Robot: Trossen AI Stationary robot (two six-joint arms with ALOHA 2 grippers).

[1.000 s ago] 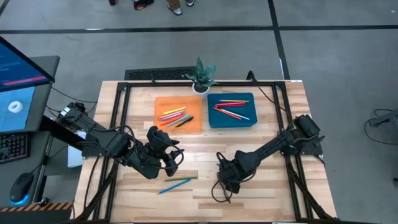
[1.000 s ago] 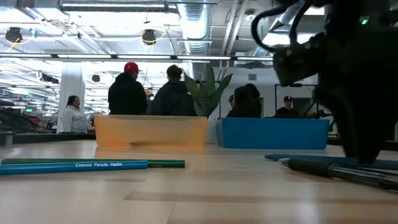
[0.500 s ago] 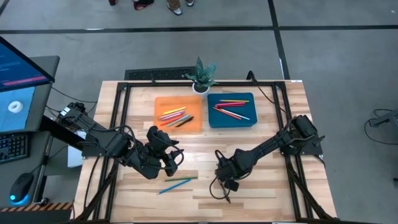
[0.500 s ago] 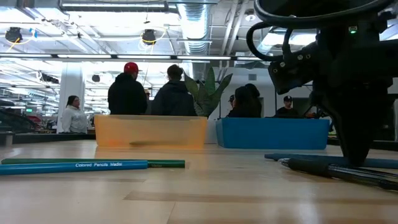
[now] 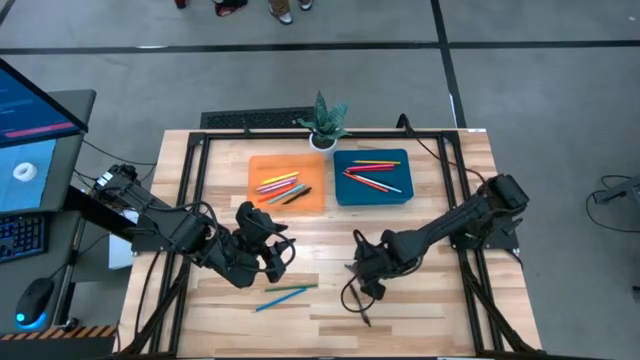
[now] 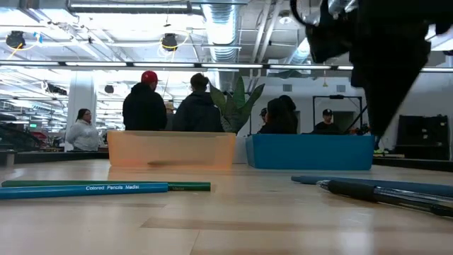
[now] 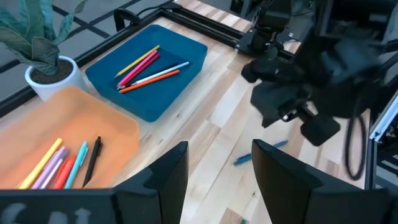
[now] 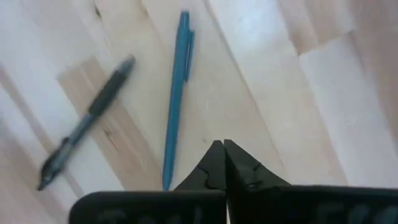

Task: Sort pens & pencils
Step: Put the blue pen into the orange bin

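My right gripper (image 8: 222, 144) is shut with nothing between its fingers, raised above a blue pen (image 8: 176, 93) and a black pen (image 8: 84, 124) that lie flat on the wooden table. In the high view it (image 5: 364, 270) hangs near the table's middle. My left gripper (image 5: 283, 252) stands open left of it, above the table, holding nothing. A blue pencil (image 5: 272, 299) and a green pencil (image 5: 292, 289) lie side by side near the front edge. More pens lie in the orange tray (image 5: 262, 196), more pencils in the blue tray (image 5: 400, 196).
A small potted plant (image 5: 327, 122) stands at the far edge between the two trays. A black frame rail (image 5: 470, 270) runs along the table's right side. Loose cable (image 5: 350, 298) hangs below my right gripper. People stand in the room beyond the table.
My right gripper has risen from the table top, where it stood by the blue and black pens, and has drawn a little toward the far edge. Both pens remain lying on the table. My left gripper has kept still.
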